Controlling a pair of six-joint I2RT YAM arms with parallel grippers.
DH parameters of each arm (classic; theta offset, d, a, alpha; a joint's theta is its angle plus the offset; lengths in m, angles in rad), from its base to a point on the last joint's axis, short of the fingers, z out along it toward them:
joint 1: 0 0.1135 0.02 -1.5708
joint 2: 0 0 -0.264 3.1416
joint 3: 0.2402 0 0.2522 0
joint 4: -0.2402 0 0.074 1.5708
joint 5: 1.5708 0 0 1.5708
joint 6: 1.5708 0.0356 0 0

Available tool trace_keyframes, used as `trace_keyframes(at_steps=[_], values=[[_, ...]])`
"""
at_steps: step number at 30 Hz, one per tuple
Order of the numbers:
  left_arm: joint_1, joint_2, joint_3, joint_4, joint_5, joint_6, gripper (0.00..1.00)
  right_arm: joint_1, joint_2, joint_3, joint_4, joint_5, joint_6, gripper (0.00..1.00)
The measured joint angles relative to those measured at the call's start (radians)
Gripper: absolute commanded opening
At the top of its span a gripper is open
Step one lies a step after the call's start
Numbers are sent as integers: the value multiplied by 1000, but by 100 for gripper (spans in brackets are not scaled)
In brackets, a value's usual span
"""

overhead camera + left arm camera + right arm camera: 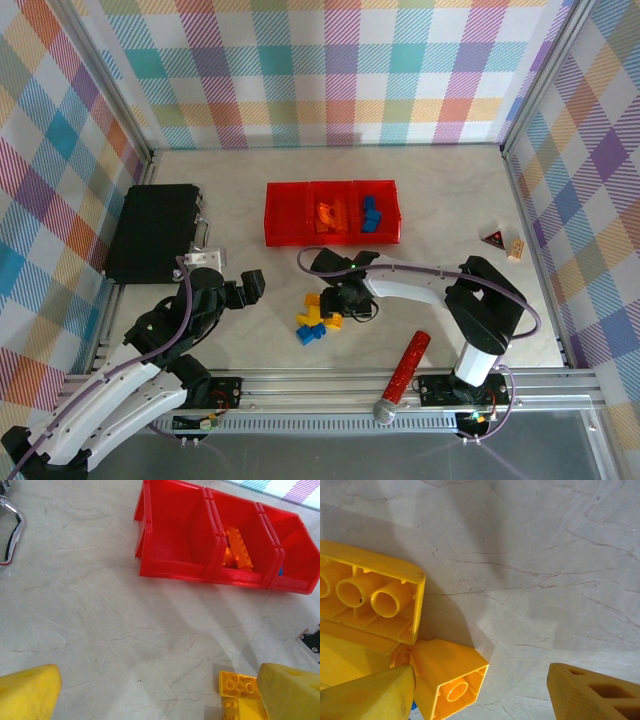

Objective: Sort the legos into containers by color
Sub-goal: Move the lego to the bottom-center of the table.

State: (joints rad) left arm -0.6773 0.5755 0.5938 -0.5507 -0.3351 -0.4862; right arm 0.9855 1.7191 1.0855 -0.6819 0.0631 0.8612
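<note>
Marble table (450, 200) carries the red containers (285, 225), with some legos (318, 322) lying loose at their 6 o'clock and others inside. Right gripper (480, 685) hangs wide open over yellow ones; left gripper (160, 695) is wide too, holding nothing.

Right gripper (481, 687): you see its jaws spread wide, one fingertip (370, 695) at lower left, the other at lower right.
Small yellow brick (447, 672): tipped on its side, against the lower-left fingertip.
Long yellow brick (365, 597): hollow underside facing you, touching the small one.
Table (545, 555): pale, veined marble.
</note>
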Motion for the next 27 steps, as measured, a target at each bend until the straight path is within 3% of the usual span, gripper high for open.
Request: trace_keyframes(at_steps=[11,20,27], values=[[0,27,0,2,0,0,100,12,22,3,11,5,14,68],[0,38,0,1,-6,4,100,22,36,16,-3,47,0,60],[0,38,0,-4,-18,4,100,-19,48,-21,-8,95,-25,57]])
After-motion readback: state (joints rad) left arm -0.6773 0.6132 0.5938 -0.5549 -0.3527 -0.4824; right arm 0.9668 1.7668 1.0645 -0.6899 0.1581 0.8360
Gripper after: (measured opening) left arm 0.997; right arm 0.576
